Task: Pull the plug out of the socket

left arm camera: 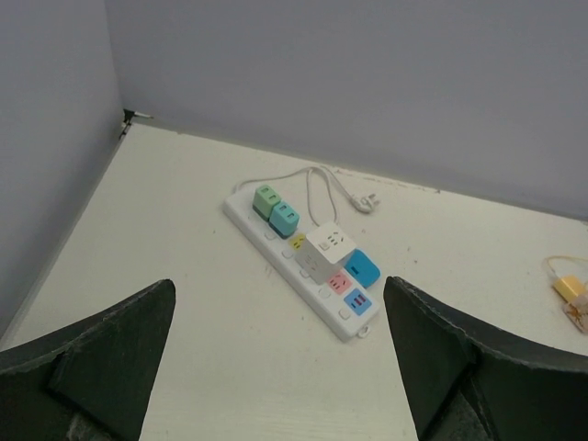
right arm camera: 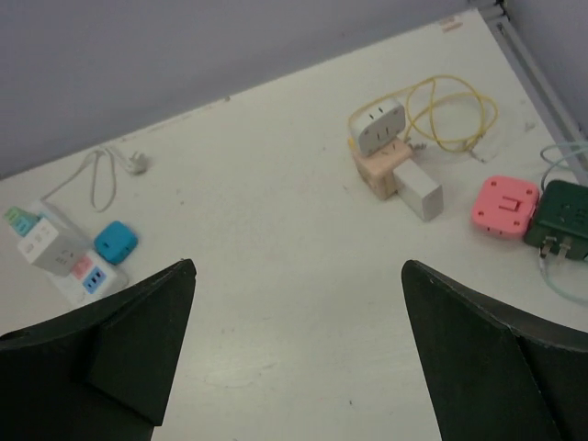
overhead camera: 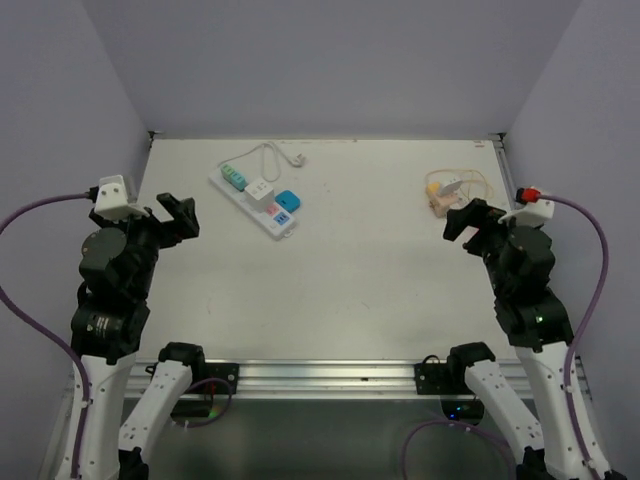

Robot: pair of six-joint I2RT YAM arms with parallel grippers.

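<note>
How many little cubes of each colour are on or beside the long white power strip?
Green cube: 1
Teal cube: 1
White cube: 1
Blue cube: 1
Total: 4 at the power strip

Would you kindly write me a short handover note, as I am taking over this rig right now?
Left claw: open, empty, at the left of the table.
Right claw: open, empty, at the right side.
The socket lies far left on the table, with a white cube plug and green and teal plugs seated in it; a blue one lies beside it.
Done: nothing yet; neither claw touches anything.
Left: reach in, probably with the right claw, grip a plug and pull it off.
</note>
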